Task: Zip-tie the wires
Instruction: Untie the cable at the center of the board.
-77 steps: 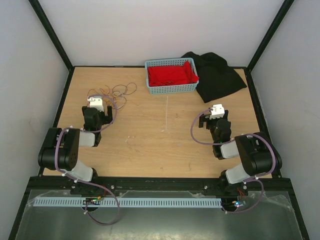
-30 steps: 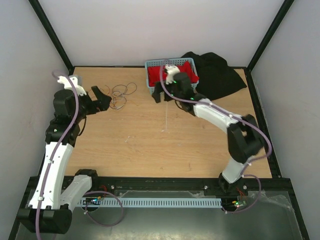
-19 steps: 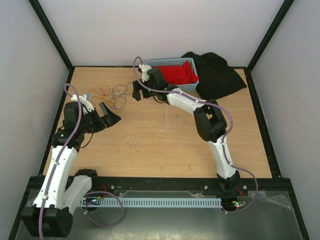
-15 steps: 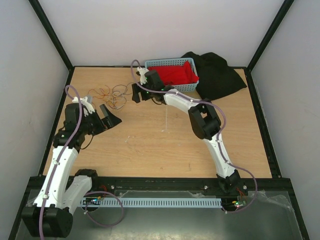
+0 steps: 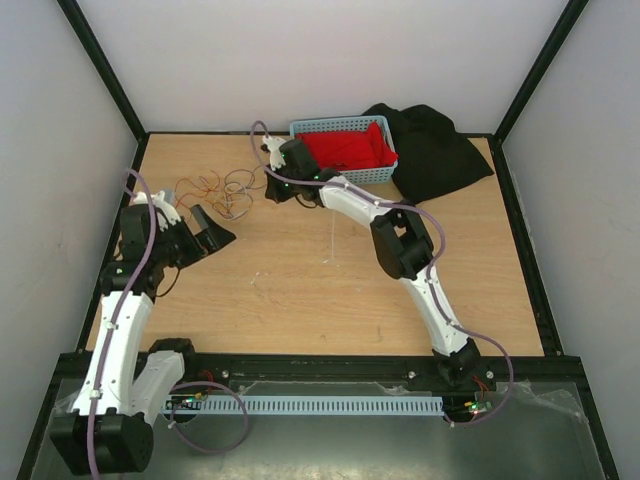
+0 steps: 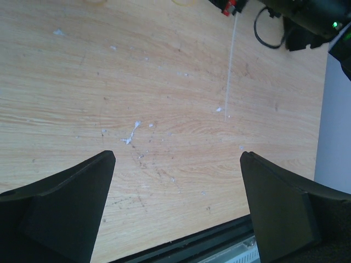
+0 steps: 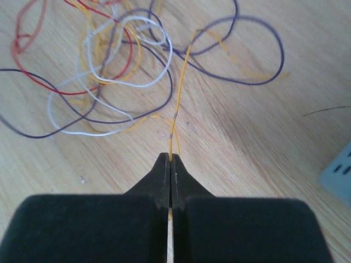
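One strand of the wires [image 7: 131, 60] pinched; nothing tied.
Right gripper [image 7: 170, 159] is clamped on it, left gripper [image 6: 176, 156] gapes empty, zip tie [image 6: 230, 66] lies untouched.

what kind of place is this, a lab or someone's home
Most likely a robot test cell: two white-and-black robot arms bolted to a light wooden table, plain white enclosure walls with black frame posts, and a tangle of thin coloured wires.

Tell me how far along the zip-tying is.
Nothing is tied yet. The right hand is shut on one yellow strand of the wires, which lie loose. The zip tie lies untouched on the table; the left hand is open, empty. Gathering and tying remain.
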